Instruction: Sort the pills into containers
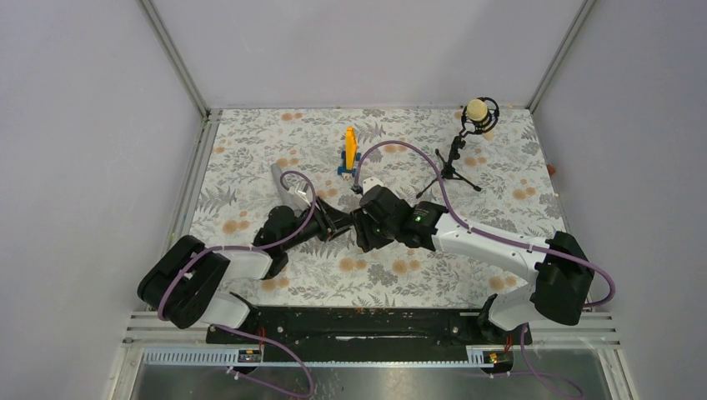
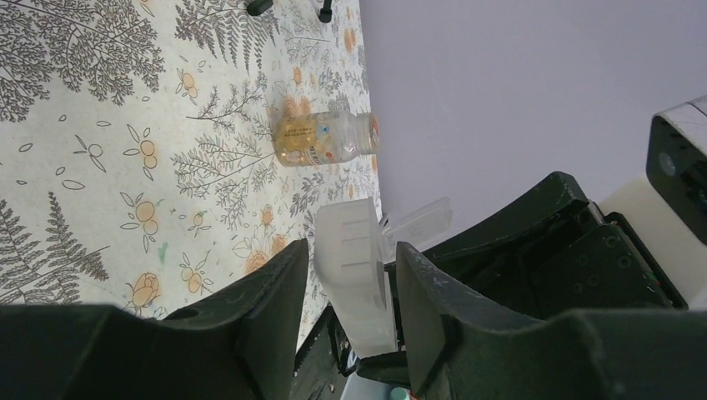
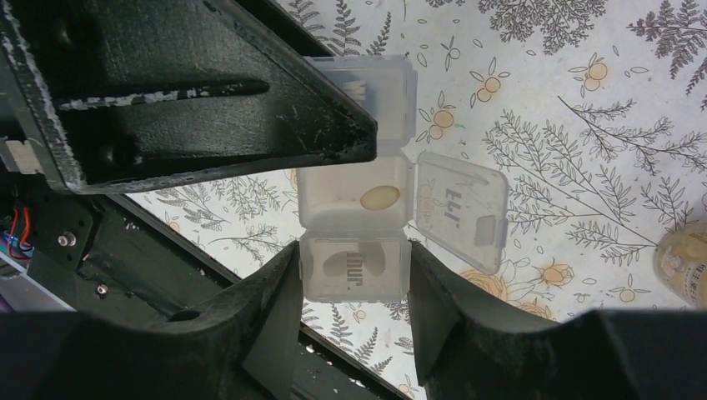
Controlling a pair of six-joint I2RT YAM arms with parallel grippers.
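Observation:
A translucent white pill organizer (image 3: 353, 268) is held above the table between both grippers. My right gripper (image 3: 353, 247) is shut on its "thur." compartment. The compartment beside that has its lid (image 3: 461, 208) swung open and holds one tan oval pill (image 3: 379, 197). My left gripper (image 2: 352, 247) is shut on the organizer (image 2: 357, 267), seen edge-on. The amber jar (image 2: 325, 139) stands upright on the cloth beyond the left gripper, and its edge shows in the right wrist view (image 3: 689, 267). The colourless jar is out of view. In the top view both grippers meet at mid-table (image 1: 357, 222).
An upright orange piece on a blue base (image 1: 349, 152) stands behind the grippers. A grey tube (image 1: 282, 185) lies to the left of them. A microphone on a tripod stand (image 1: 461, 146) is at the back right. A floral cloth (image 1: 500, 179) covers the table.

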